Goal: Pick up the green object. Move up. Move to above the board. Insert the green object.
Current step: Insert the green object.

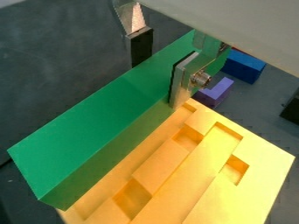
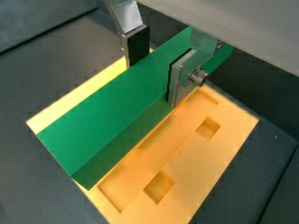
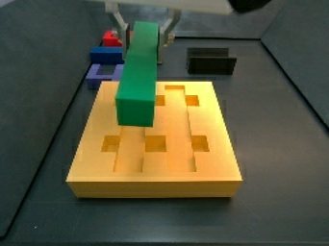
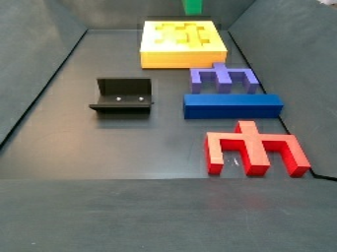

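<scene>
The gripper (image 1: 163, 66) is shut on the green object (image 1: 100, 122), a long smooth bright-green bar, with one finger on each broad side. The same grip shows in the second wrist picture, gripper (image 2: 160, 63) and green object (image 2: 111, 122). The bar hangs lengthwise over the board (image 1: 222, 175), an orange-yellow slab with grooves and square holes that also shows in a wrist view (image 2: 198, 149). In a side view the green object (image 3: 138, 72) hangs under the gripper (image 3: 141, 29) over the left part of the board (image 3: 161, 163). It does not touch the board. Far off, the board (image 4: 158, 49) and green object (image 4: 194, 6) show.
A black fixture (image 3: 210, 61) stands behind the board on the right; it also shows in a side view (image 4: 121, 95). A purple notched piece (image 4: 222, 77), a blue bar (image 4: 234, 103) and a red forked piece (image 4: 257, 148) lie on the dark floor. Blue and purple pieces (image 1: 239, 68) lie beyond the board.
</scene>
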